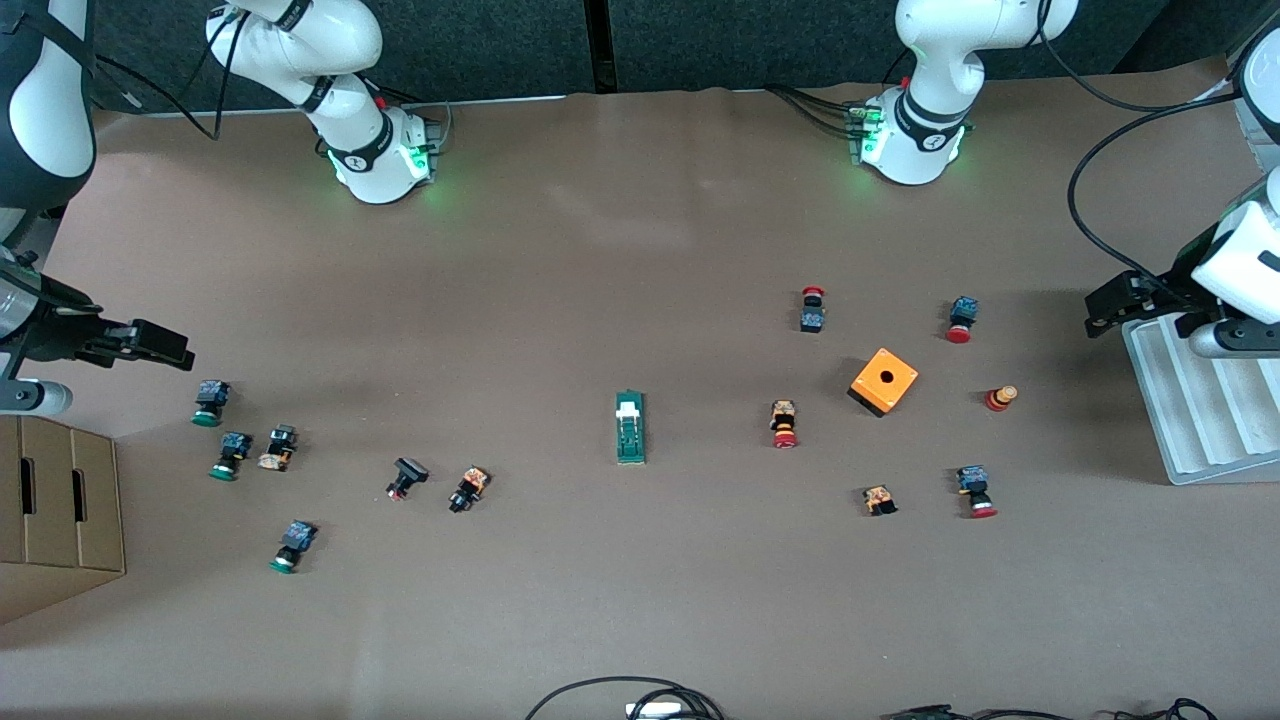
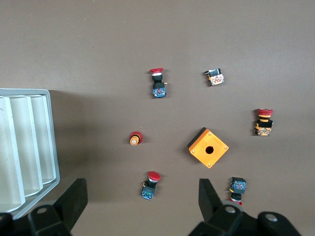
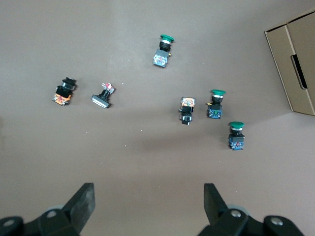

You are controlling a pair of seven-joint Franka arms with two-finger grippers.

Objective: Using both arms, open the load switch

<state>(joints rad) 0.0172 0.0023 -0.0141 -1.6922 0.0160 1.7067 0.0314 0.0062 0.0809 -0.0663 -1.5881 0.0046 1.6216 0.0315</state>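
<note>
The load switch (image 1: 630, 427), a narrow dark-green block with a white piece at its end toward the robots' bases, lies flat near the middle of the table; neither wrist view shows it. My left gripper (image 1: 1105, 308) hangs open and empty in the air at the left arm's end of the table, beside the white tray. In the left wrist view its fingers (image 2: 74, 199) stand wide apart over a red-capped button (image 2: 151, 186) far below. My right gripper (image 1: 178, 352) hangs open and empty at the right arm's end, over bare table, fingers (image 3: 83, 199) spread.
An orange cube (image 1: 883, 380) with a hole and several red-capped push buttons (image 1: 784, 423) lie toward the left arm's end. Green-capped buttons (image 1: 209, 402) and others lie toward the right arm's end. A white ribbed tray (image 1: 1200, 410) and a cardboard box (image 1: 60, 510) stand at the table's ends.
</note>
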